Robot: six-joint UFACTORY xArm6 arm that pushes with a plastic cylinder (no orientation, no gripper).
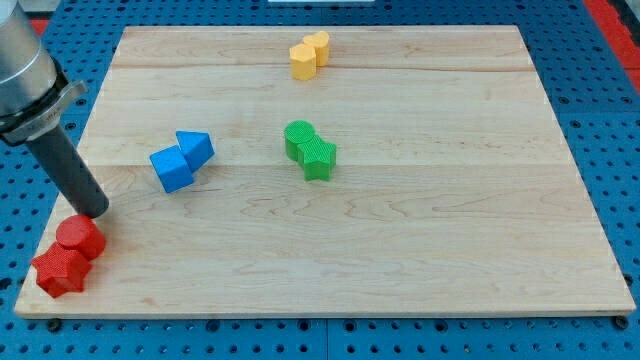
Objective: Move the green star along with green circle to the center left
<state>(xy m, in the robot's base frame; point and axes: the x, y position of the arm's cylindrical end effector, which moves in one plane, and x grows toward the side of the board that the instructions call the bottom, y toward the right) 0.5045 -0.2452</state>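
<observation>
The green circle (298, 137) and the green star (319, 157) touch each other near the middle of the wooden board (400, 250), the star to the lower right of the circle. My tip (97, 212) is at the board's left edge, far to the left of the green pair and just above the red circle. It touches neither green block.
A blue cube (171, 168) and a blue triangle (195, 148) sit together between my tip and the green pair. A red circle (79, 237) and a red star (59, 270) lie at the bottom left corner. Two yellow blocks (309, 54) sit at the top centre.
</observation>
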